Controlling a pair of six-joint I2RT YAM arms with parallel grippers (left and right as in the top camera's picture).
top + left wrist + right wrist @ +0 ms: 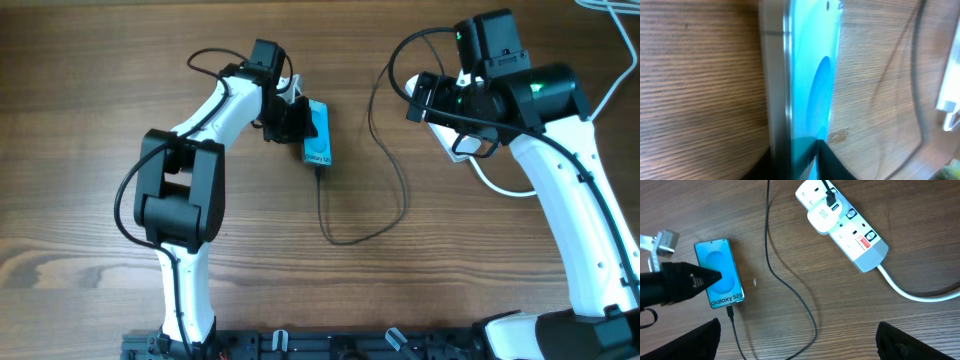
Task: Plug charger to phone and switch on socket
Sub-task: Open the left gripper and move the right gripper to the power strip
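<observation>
Phone [720, 275] lies tilted on the table [850, 312], with the charger [766, 230] tip seated at its lower edge. Left gripper [293, 122] rests on the screen; we can't tell if it's clamped. Right gripper [797, 330] is spread wide above the socket [850, 227].

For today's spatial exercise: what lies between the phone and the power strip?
Between phone and power strip, only the charger cable crosses bare wood, clearest in the right wrist view.
</observation>
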